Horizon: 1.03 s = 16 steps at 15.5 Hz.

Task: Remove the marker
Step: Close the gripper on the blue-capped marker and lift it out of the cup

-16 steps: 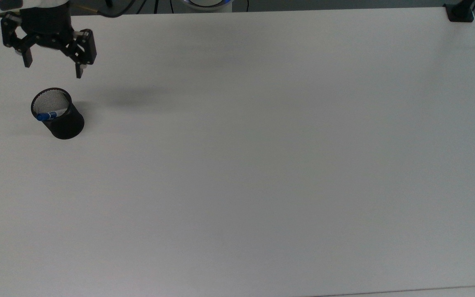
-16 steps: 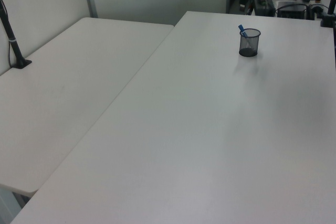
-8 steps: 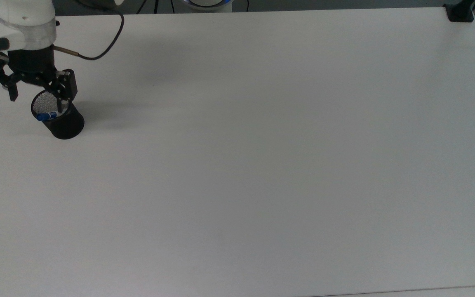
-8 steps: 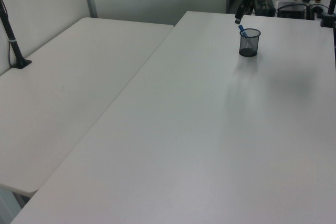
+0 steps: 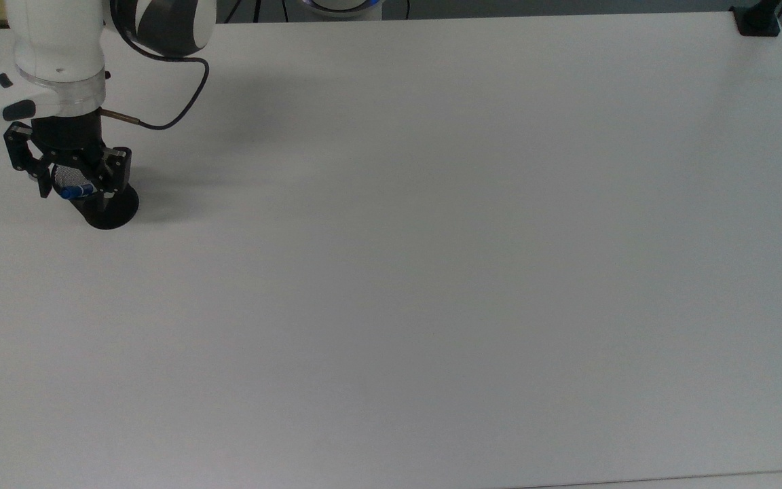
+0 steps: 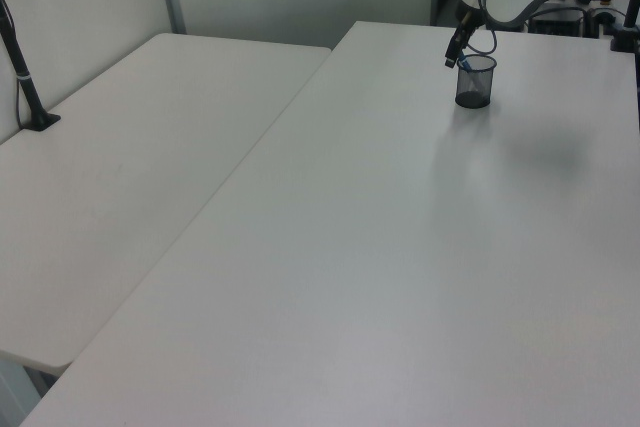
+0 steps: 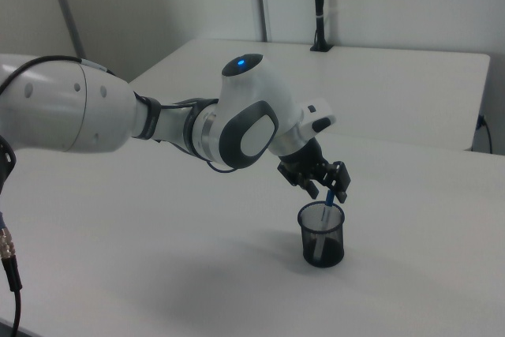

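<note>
No legible text anywhere.

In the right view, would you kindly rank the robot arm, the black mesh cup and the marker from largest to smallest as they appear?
1. Robot arm, by far the largest; it also sits nearest the camera.
2. Black mesh cup.
3. Marker, smallest; part of it stands inside the cup, seen through the mesh.

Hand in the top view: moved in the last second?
Yes. The hand has come down the top view, from well above the mesh cup to right over its mouth, fingers open around the marker.
</note>
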{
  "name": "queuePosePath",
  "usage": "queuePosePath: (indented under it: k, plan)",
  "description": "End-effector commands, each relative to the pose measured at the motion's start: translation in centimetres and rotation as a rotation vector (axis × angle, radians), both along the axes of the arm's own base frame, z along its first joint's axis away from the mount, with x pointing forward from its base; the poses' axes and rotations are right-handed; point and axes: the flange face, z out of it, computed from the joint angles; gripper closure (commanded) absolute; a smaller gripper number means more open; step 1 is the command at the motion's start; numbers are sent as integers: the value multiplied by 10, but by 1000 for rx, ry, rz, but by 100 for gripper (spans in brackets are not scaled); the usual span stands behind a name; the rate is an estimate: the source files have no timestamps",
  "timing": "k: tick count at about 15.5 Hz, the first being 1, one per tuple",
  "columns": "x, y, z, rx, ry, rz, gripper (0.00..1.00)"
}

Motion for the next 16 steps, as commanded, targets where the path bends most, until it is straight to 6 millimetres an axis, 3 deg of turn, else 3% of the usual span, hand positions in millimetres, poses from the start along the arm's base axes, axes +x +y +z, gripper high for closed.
queuePosePath:
  k: [1,5,9,11,16]
  plan:
    - [-5,-1,0,-4,-15,0,97]
    - [-6,-1,12,-1,-36,-24,100]
    - [-16,0,49,-3,-43,-40,100]
    - [-24,4,83,12,-78,-71,100]
    - [-59,36,172,97,-106,-95,100]
